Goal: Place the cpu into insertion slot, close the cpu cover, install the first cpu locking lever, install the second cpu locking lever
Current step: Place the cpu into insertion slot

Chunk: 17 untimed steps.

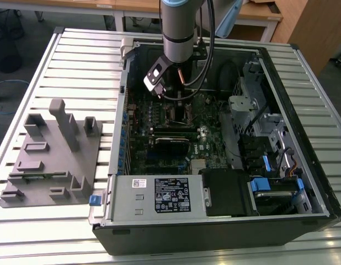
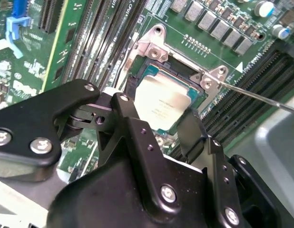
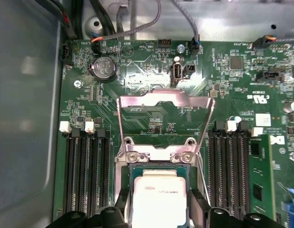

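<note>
Holding the cpu by two opposite edges, fingers pressed against them, right at the insertion slot on the green motherboard; seated or just above, cannot tell. The cpu cover stands swung open. Judgement: chip light, stiff, slick-topped; contact field fragile, so grip edges only, keep it level.

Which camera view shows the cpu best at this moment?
The second wrist view: the cpu sits close up, its silver top and green edge nearly whole, one corner behind the gripper. The first wrist view sees the cpu head-on but cut by the picture's edge. In the exterior view it is too small to tell.
</note>
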{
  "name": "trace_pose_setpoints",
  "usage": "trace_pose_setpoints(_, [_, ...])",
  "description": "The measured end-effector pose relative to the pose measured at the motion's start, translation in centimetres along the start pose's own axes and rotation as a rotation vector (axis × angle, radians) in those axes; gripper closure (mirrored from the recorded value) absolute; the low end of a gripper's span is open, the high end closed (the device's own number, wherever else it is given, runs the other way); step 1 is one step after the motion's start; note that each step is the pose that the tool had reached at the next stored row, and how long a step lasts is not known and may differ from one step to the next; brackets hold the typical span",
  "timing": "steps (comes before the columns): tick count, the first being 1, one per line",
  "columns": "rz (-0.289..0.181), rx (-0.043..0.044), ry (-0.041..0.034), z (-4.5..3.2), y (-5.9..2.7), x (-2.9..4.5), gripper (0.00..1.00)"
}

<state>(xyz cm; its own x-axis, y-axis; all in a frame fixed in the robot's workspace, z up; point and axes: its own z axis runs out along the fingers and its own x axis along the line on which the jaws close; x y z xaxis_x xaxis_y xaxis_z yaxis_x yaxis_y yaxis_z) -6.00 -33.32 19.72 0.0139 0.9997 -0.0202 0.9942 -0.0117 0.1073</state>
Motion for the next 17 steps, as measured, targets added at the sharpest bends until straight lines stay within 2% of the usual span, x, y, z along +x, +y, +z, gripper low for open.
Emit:
trace_pose_setpoints(6, [0.000, 0.0001, 0.0000, -1.42, 0.16, -0.03, 0.39])
trace_pose_setpoints(15, [0.000, 0.0000, 0.0001, -1.46, 0.16, -0.03, 0.40])
trace_pose_setpoints(17, [0.000, -0.0001, 0.0001, -1.46, 0.16, -0.03, 0.53])
